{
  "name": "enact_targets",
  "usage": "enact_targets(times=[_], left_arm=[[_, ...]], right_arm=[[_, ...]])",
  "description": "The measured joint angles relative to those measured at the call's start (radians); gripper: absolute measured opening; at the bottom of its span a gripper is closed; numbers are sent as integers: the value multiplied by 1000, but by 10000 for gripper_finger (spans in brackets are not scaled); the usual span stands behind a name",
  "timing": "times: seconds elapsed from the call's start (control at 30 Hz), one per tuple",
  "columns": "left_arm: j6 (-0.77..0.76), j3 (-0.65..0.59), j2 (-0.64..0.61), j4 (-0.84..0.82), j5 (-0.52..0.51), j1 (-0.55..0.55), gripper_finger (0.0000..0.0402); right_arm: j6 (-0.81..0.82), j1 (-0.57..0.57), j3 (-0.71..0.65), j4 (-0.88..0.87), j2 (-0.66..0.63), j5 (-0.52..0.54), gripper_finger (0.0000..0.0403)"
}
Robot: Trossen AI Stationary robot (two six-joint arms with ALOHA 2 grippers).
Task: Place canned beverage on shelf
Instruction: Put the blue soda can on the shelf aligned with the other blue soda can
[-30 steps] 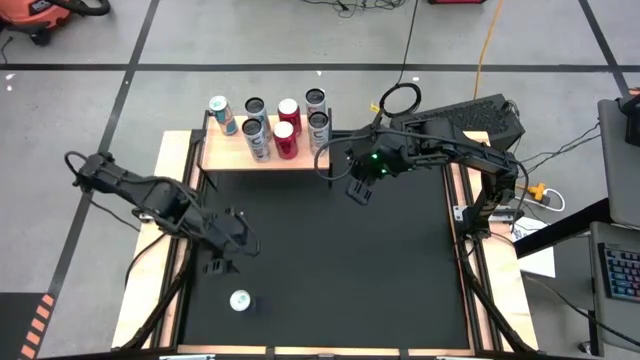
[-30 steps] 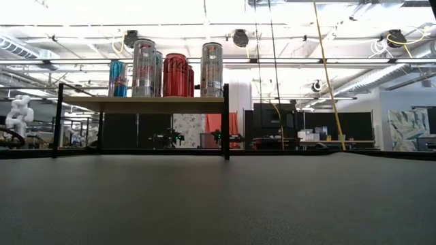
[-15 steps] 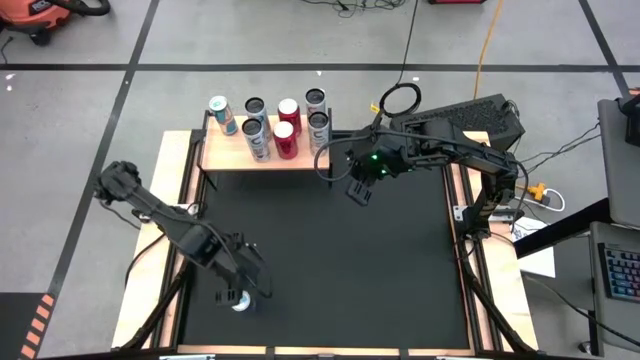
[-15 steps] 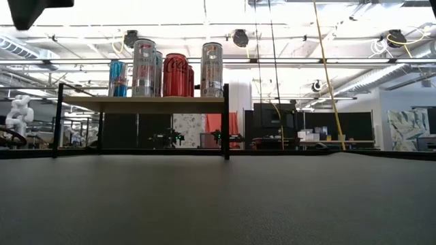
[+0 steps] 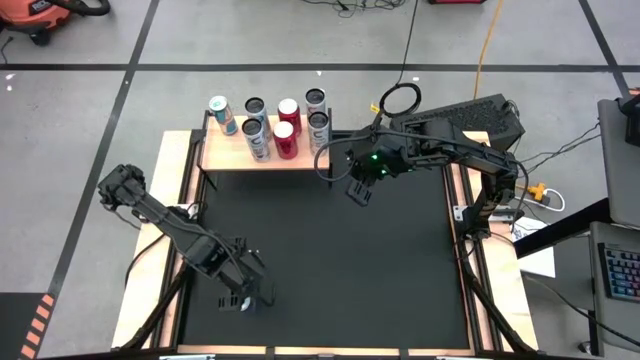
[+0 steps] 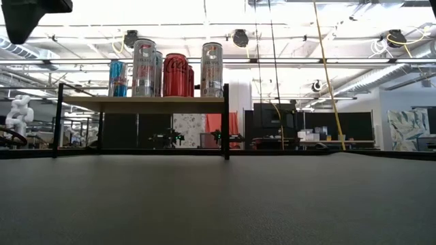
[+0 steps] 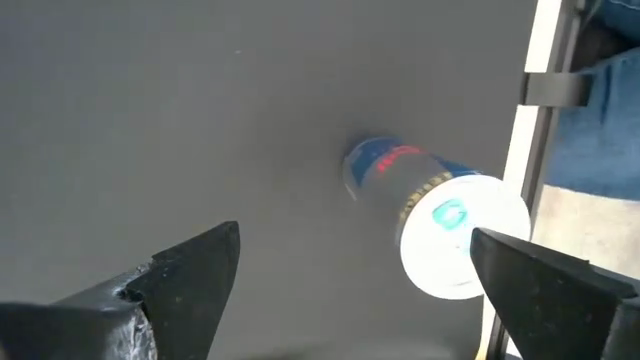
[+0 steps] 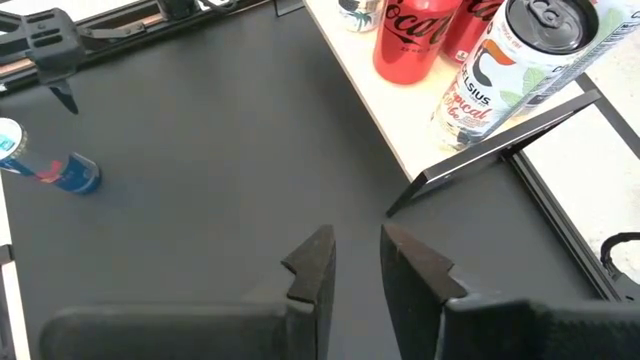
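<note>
A blue canned beverage [image 7: 432,205] with a white top stands upright on the black mat near the table's front left; it also shows in the right wrist view [image 8: 62,172]. My left gripper [image 7: 365,290] [image 5: 243,295] hangs open just above it and points steeply down. The can shows between the fingers, nearer one of them, untouched. The shelf [image 5: 262,150] [image 6: 143,102] stands at the far left on thin black legs and carries several cans. My right gripper [image 8: 355,250] [image 5: 358,190] hovers off the shelf's right end, with a narrow gap between its fingers and nothing in it.
Pale wooden rails [image 5: 180,250] run along the mat's sides. The shelf's black legs [image 6: 225,122] reach the mat at the far left. A cable loop [image 5: 400,98] and a dark case [image 5: 470,118] lie behind the right arm. Bare mat [image 5: 350,270] fills the middle and right.
My left gripper has come down and toward the table's near edge until it hangs over the can, tipping to point more steeply down. It has stayed open. Most of the move came early in the second. The can has not moved.
</note>
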Motion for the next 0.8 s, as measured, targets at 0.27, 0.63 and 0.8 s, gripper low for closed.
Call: enact_targets(times=[0.27, 0.63, 0.8], left_arm=[[0, 0, 0, 121, -6, 0, 400], [-85, 0, 0, 121, 31, 0, 400], [-86, 0, 0, 77, 4, 0, 400]], right_arm=[[2, 0, 0, 0, 0, 0, 68], [2, 0, 0, 0, 0, 0, 68], [-1, 0, 0, 0, 0, 0, 68]])
